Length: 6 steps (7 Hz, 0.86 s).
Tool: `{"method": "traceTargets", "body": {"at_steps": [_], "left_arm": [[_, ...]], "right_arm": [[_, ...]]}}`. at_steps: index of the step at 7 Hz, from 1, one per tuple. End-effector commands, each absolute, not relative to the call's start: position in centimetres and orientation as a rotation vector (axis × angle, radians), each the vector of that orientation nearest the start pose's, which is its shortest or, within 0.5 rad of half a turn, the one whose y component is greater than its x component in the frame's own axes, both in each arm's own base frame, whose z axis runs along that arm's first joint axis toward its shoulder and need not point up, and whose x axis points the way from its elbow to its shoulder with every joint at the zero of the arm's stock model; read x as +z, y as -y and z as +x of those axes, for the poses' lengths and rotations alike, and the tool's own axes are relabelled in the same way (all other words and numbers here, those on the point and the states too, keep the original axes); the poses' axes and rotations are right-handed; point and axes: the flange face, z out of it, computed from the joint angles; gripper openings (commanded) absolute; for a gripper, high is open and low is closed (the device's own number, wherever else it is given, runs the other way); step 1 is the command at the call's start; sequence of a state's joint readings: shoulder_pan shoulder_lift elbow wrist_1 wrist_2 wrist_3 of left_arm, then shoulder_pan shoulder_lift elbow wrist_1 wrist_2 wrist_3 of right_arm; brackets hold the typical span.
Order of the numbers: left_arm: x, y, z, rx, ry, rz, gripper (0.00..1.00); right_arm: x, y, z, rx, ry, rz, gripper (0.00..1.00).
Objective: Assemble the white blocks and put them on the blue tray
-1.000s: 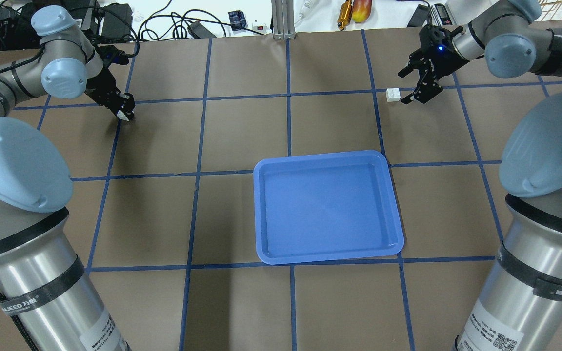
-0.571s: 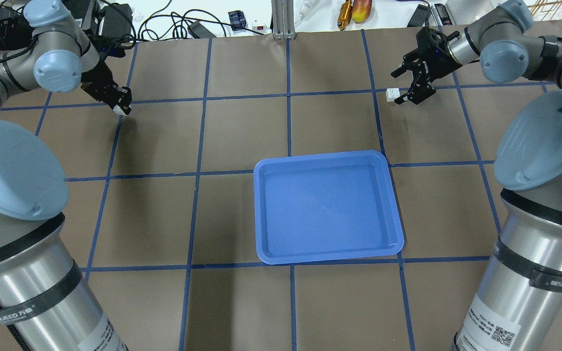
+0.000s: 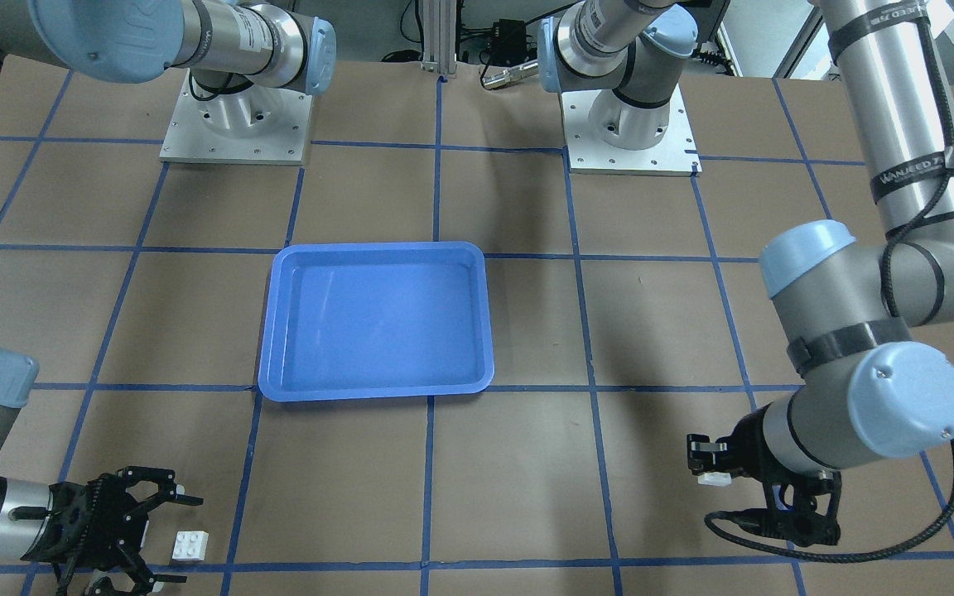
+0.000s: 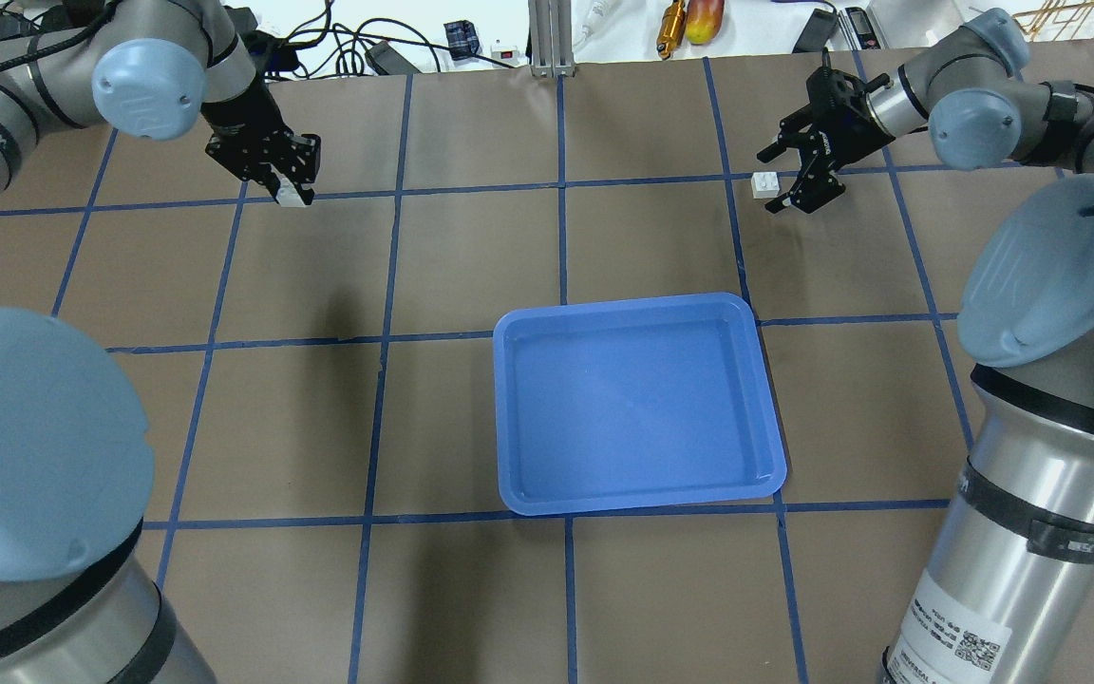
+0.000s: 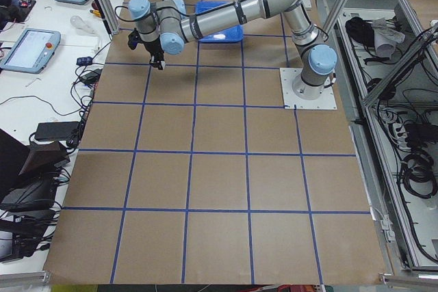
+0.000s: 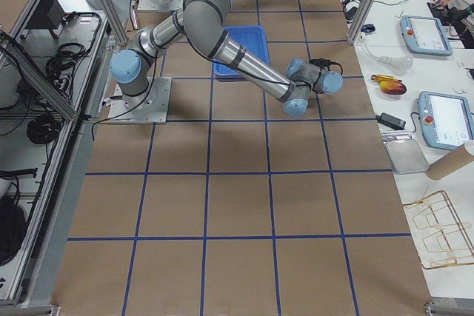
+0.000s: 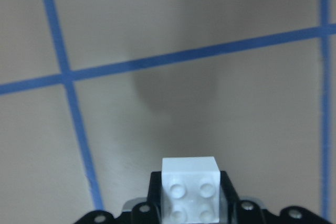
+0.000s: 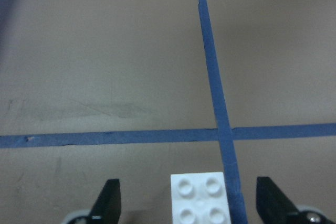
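Note:
One white block [image 7: 190,192] is held in my shut left gripper [image 4: 291,190], above the table at the far left; it also shows in the front view [image 3: 713,478]. The other white block [image 4: 763,184] lies on the table at the far right, studs up. My right gripper [image 4: 776,180] is open, low over the table, with its fingertips [image 8: 108,201] on either side of that block [image 8: 202,200] and not touching it. The blue tray [image 4: 509,427] sits empty at the table's middle, far from both grippers.
Cables, a metal post [image 4: 552,38] and small tools lie along the table's far edge. The arm bases [image 3: 626,132] stand on plates at the robot's side. Blue tape lines grid the brown table.
My left gripper has closed on its block and lifted it off the table. My right gripper has barely moved, its open fingers still around the lying block.

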<state>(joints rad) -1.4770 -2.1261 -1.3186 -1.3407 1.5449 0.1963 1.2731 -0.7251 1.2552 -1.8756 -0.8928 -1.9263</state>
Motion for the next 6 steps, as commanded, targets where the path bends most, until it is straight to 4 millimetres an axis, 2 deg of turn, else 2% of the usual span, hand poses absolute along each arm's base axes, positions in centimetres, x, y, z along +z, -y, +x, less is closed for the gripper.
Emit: {"method": "traceTargets", "body": {"at_steps": [1, 2, 3, 4, 5, 6], "left_arm": [[31.7, 66.2, -16.4, 0.114, -3.18, 0.04, 0.0], [31.9, 64.2, -20.7, 0.121, -3.185, 0.005, 0.0], [31.3, 62.9, -22.9, 0.136, -3.18, -0.042, 0.0], [30.3, 61.0, -25.9, 0.175, -3.167, -0.101, 0.0], [30.1, 58.5, -29.9, 0.196, -3.174, -0.082, 0.0], [28.5, 56.8, -32.8, 0.206, -3.172, -0.152, 0.0]], "right_arm": [[14.7, 76.1, -2.9, -0.681, -1.833, -1.793, 0.85], [14.8, 76.0, -2.8, -0.682, -1.83, -1.796, 0.83], [14.9, 76.0, -2.8, -0.683, -1.831, -1.797, 0.82], [14.8, 76.1, -2.8, -0.69, -1.819, -1.814, 0.8], [14.8, 76.1, -3.0, -0.694, -1.813, -1.826, 0.77], [14.8, 76.1, -3.0, -0.692, -1.815, -1.826, 0.75]]}}
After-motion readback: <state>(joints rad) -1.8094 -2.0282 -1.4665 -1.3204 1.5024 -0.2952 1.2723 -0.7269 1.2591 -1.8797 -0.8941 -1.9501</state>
